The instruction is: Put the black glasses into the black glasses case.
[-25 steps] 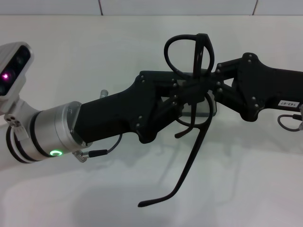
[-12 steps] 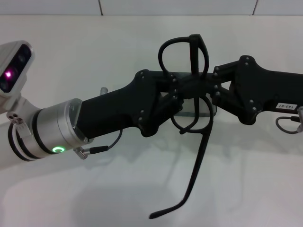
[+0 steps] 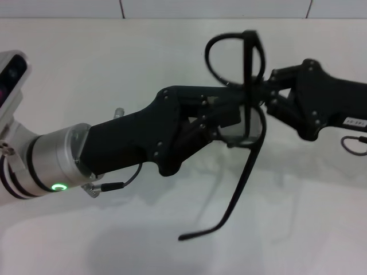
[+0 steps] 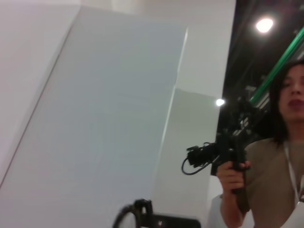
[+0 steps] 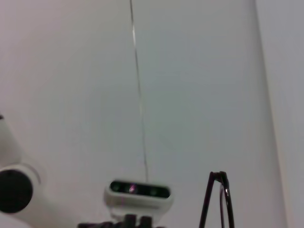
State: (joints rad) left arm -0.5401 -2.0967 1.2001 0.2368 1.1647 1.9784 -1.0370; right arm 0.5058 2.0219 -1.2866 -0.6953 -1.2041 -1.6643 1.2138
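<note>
The left end effector (image 3: 229, 114) and the right end effector (image 3: 265, 96) are meeting tip to tip above the white counter (image 3: 86, 69), and both are gripping the black glasses (image 3: 243, 74) at the front frame, where the two sets of fingers are closing together on it. The glasses are hanging in mid-air between the two arms, clear of the counter, with the lens front standing upright and one lens ring rising above the fingers. One temple arm is unfolded and trailing downward toward the robot, so the long axis is running roughly vertical. Both arms are equally near the glasses, the left reaching in from the left and the right from the right. The black glasses case is partly visible in the head view, on the counter below the end effectors. The head view is showing the full two-arm grip. The right wrist view is showing only a sliver of frame edge and the left arm's wrist camera (image 5: 138, 190). The left wrist view is pointing at a wall and a bystander (image 4: 275, 156), not the glasses.
</note>
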